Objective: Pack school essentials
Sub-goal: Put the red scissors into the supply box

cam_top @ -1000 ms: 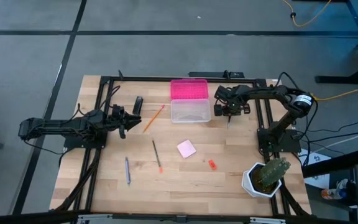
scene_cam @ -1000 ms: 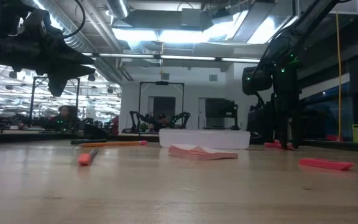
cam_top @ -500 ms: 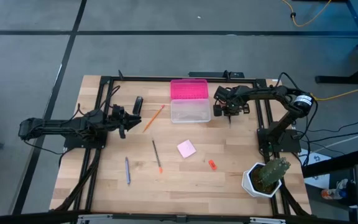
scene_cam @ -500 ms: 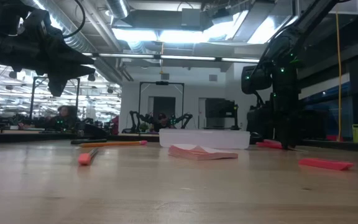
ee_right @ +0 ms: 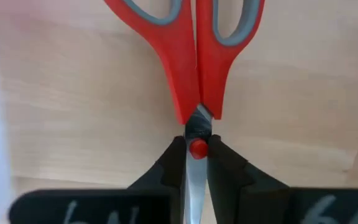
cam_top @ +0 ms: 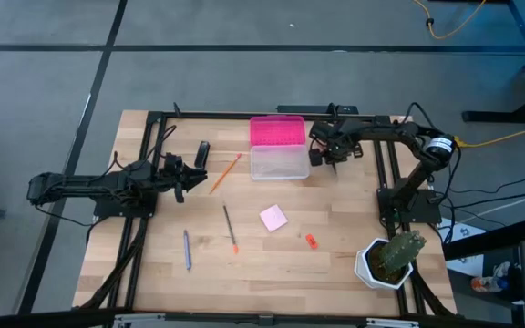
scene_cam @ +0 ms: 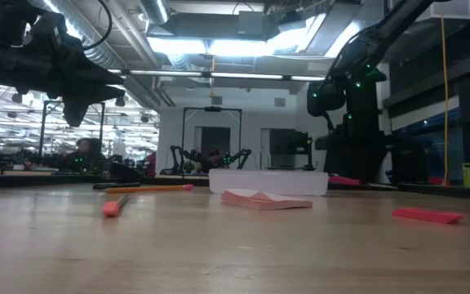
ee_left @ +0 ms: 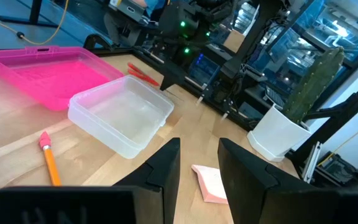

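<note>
My right hand (ee_right: 197, 163) is clamped on the red-handled scissors (ee_right: 199, 56) at the pivot, just beside the clear plastic box (cam_top: 278, 163), so I'd lift them level, clear the wall, then release low inside; left hand (ee_left: 198, 168) idles open.

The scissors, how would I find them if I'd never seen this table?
Find the clear plastic box with its pink lid at the table's far edge. Right beside the box, the right gripper is closed on the scissors at their pivot. Nothing else here has red handles with grey-lined loops.
</note>
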